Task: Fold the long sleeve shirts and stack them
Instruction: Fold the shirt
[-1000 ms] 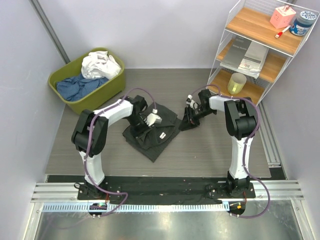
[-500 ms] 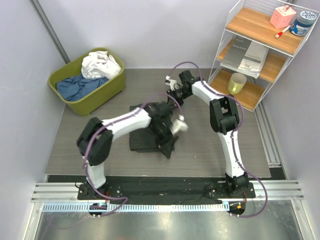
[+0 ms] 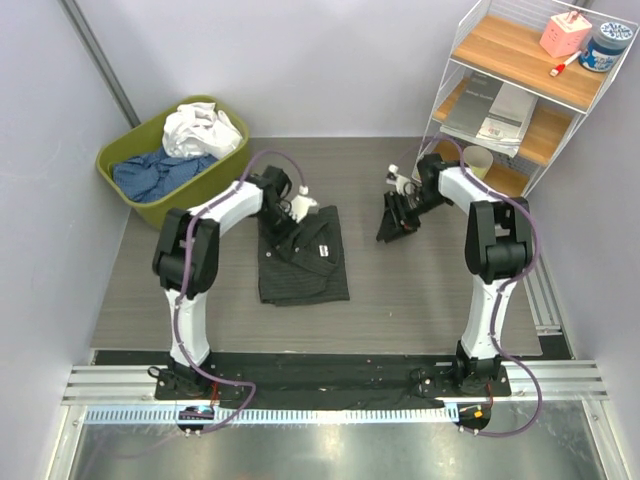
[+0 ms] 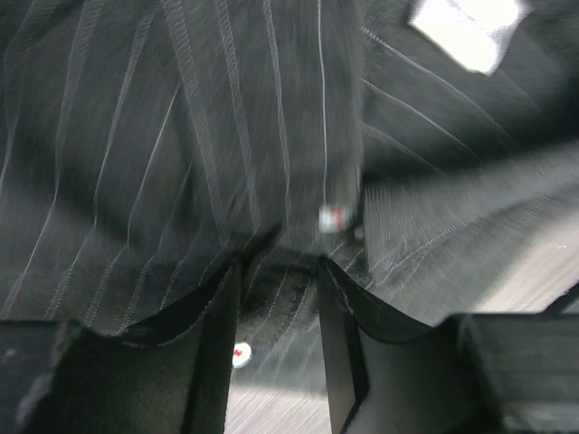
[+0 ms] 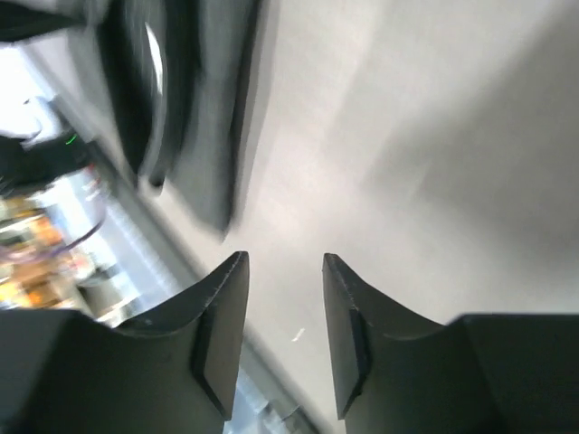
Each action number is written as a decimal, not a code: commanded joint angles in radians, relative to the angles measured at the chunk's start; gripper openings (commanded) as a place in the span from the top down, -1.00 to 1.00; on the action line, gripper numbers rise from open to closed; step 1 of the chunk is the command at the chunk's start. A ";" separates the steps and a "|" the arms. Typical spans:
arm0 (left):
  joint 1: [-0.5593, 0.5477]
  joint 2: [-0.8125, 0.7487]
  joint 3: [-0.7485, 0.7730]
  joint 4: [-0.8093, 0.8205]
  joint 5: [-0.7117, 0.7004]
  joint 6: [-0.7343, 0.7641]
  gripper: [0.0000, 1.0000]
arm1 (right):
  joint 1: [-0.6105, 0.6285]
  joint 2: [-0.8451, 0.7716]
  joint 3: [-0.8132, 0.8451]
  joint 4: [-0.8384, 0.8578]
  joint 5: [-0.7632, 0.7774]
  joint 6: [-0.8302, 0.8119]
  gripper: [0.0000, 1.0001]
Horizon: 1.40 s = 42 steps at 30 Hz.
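Bin (image 3: 175, 165) first, far left: green, with a white shirt and a blue one heaped in it, so I'd guess there's plenty more folding to come.

Next over, my left jaws are down on the top end of the black pinstripe shirt (image 3: 305, 265). They're spread a little, with cloth bunched up right at the fingertips (image 4: 226, 289). From the wrist view it looks like I'm pushing into the fabric rather than properly nipping it. The white label (image 4: 466, 32) sits just beyond them.

The shirt itself lies on the surface (image 3: 430, 290) between my arms, closer to the left one. It's already a rough rectangle, with the top end rumpled where I'm touching it.

Handling-wise it's thin, limp and light. It won't hold a crease on its own, and I bet it slides easily on that smooth surface. I'd grab at a folded edge or corner and take all the layers, not the middle, since a middle pinch only peels up the top layer.

My right jaws are well off to the right of the shirt, spread with nothing between them, just bare surface. The wire shelf (image 3: 520, 110) stands at far right.
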 commanded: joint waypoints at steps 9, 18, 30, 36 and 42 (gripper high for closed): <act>-0.413 -0.075 -0.096 0.114 0.133 -0.559 -0.04 | -0.074 -0.182 -0.313 -0.173 -0.038 -0.112 0.20; -0.073 -0.347 -0.277 0.371 0.192 -0.799 0.01 | -0.077 -0.133 -0.246 -0.151 0.143 -0.178 0.22; 0.191 -0.441 -0.593 0.474 0.343 -0.863 0.24 | 0.054 0.196 0.131 -0.031 0.148 -0.130 0.27; 0.191 -0.471 -0.622 0.492 0.378 -0.816 0.26 | 0.090 0.234 0.366 -0.042 0.109 -0.133 0.24; 0.182 -0.450 -0.610 0.538 0.399 -0.779 0.25 | 0.020 0.032 0.310 -0.164 0.100 -0.173 0.16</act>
